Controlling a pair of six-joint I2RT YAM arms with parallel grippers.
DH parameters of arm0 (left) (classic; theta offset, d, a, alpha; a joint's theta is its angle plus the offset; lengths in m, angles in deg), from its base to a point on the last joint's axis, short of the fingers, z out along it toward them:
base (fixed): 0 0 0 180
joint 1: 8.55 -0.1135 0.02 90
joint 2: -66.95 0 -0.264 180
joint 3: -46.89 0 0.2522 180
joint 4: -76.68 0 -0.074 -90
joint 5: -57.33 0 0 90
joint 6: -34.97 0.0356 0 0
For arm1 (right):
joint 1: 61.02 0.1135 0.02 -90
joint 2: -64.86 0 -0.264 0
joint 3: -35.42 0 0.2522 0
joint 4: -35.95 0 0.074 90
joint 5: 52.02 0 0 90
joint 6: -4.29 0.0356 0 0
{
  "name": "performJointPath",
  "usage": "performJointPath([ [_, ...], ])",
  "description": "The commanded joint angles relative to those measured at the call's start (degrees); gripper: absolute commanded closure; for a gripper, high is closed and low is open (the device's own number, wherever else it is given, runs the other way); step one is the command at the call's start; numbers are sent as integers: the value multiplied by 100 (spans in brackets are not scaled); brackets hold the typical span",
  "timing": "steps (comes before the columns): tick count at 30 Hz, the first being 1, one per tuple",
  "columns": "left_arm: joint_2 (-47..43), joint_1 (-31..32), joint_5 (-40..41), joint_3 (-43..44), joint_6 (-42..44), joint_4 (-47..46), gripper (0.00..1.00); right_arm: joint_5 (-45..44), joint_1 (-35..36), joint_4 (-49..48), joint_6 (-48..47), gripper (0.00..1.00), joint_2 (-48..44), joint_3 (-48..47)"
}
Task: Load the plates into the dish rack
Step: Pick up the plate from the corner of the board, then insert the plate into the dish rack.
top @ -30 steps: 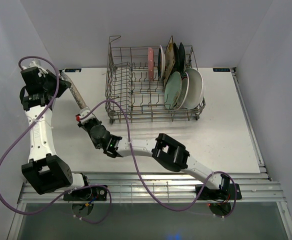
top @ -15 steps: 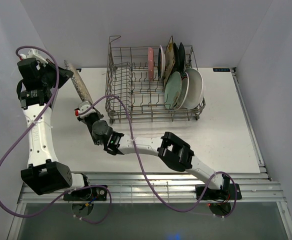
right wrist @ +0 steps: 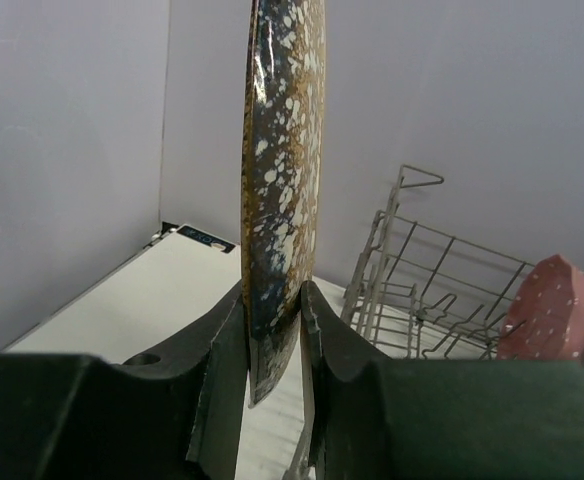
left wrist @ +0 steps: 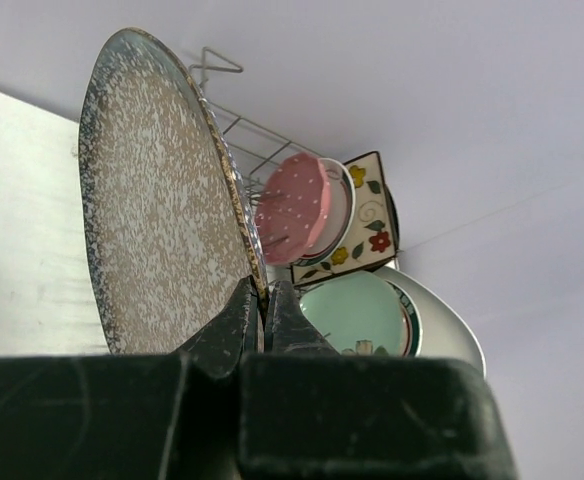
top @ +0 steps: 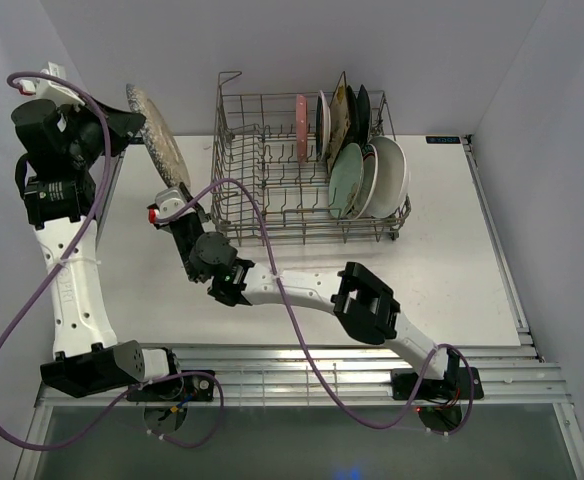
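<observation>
Speckled plate [top: 159, 140] gripped on edge by both arms, left of the dish rack [top: 230, 180].

The left gripper [left wrist: 263, 305] is closed on the plate's rim, with both fingers pinched tight and almost no gap between them. The right gripper [right wrist: 272, 335] clamps the opposite, lower edge, its jaws parted only by the plate's thickness. The plate stands nearly vertical between the two grippers, just beside the rack's left wall and not touching it. The other plates stand upright in the rack's right half, the pink plate [left wrist: 302, 205] leftmost. In the left wrist view the gripper body hides the speckled plate's lower part. In the right wrist view the frame cuts off the plate's top. From overhead the racked plates overlap too much to count, and the speckled plate is clear of the table [top: 452, 260].
</observation>
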Motion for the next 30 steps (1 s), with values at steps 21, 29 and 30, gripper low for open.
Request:
performJointPath([
  [21, -302, 453, -786, 1198, -313, -1831, 100, -47, 274, -2303, -1773, 92, -1445, 455],
  [29, -223, 1014, -575, 1058, -93, -1823, 100, -109, 283, -3376, -3223, 92, -1410, 727],
  [30, -205, 1129, -462, 1049, -41, -1814, 100, -109, 283, -3446, -3294, 92, -1436, 789],
])
